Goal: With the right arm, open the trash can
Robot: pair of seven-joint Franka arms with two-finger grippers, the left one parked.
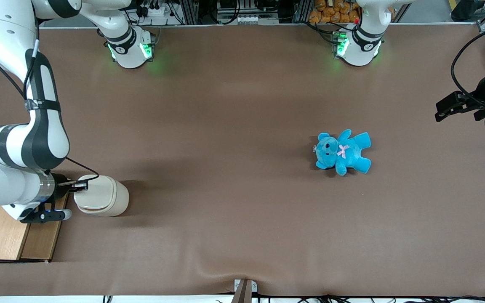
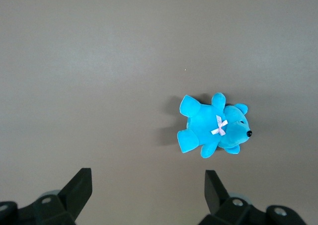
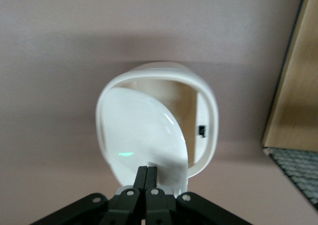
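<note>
The right arm's gripper (image 3: pixel 147 178), jaws pressed together, touches the tilted lid (image 3: pixel 144 135) of the trash can (image 1: pixel 103 195) (interior partly exposed) on the tabletop (image 1: pixel 225 168).

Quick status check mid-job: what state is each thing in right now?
trash can: upright on the table
lid: tipped partly open, interior showing
gripper: fingers shut, tips pressing the lid's edge
teddy bear: lying flat toward the parked arm's end, untouched

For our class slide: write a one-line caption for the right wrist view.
Gripper with fingers shut touches the trash can lid, swung partly open.
</note>
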